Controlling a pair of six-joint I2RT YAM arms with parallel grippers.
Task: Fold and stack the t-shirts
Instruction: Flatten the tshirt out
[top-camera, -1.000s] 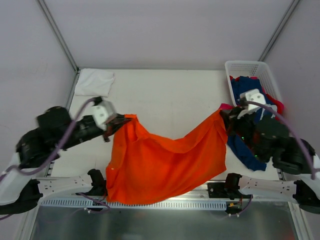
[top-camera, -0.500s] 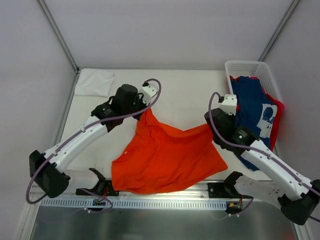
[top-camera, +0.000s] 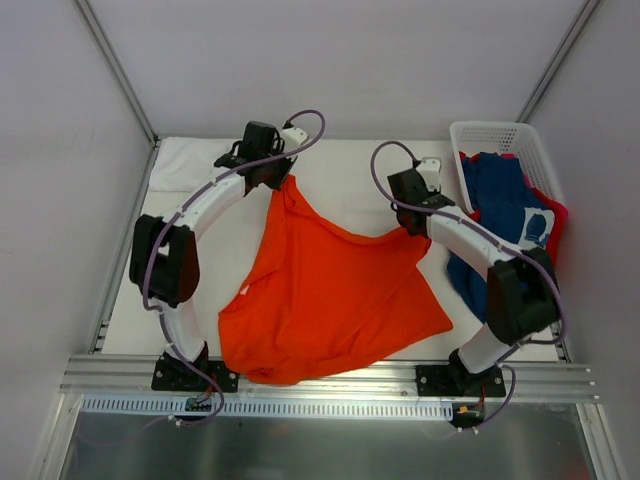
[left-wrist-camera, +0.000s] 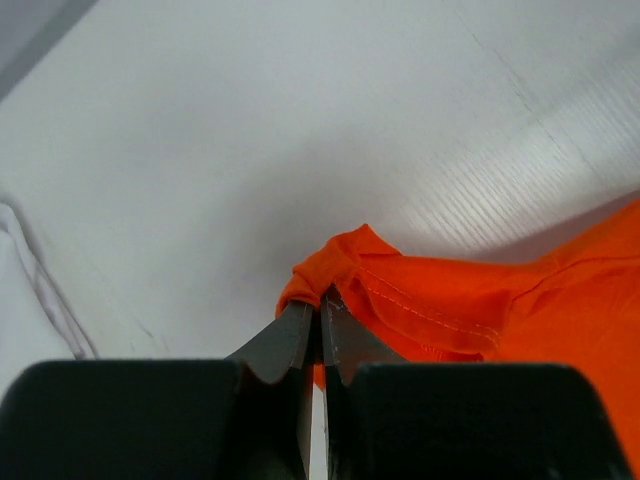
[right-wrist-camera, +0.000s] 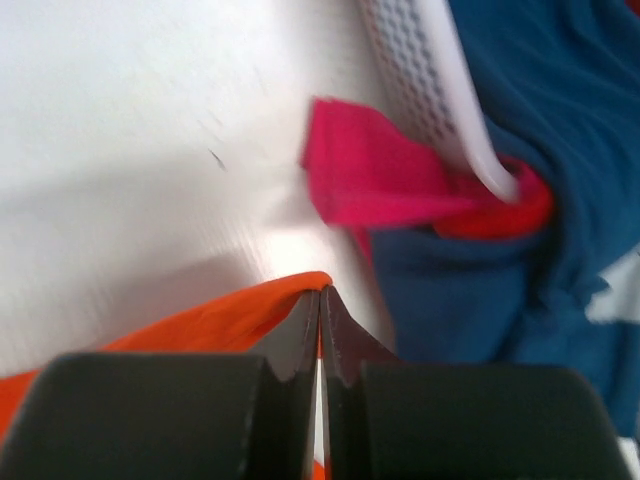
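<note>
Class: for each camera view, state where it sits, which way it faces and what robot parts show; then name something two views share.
Top external: above and behind the bases, looking down on the white table; both arms show, left gripper and right gripper shut on the bright orange cloth t-shirt.
Left wrist: on that wrist, facing along its own fingers at the table.
Right wrist: likewise, facing past its fingers toward the white plastic lattice basket.
Shared: every view shows the t-shirt.
</note>
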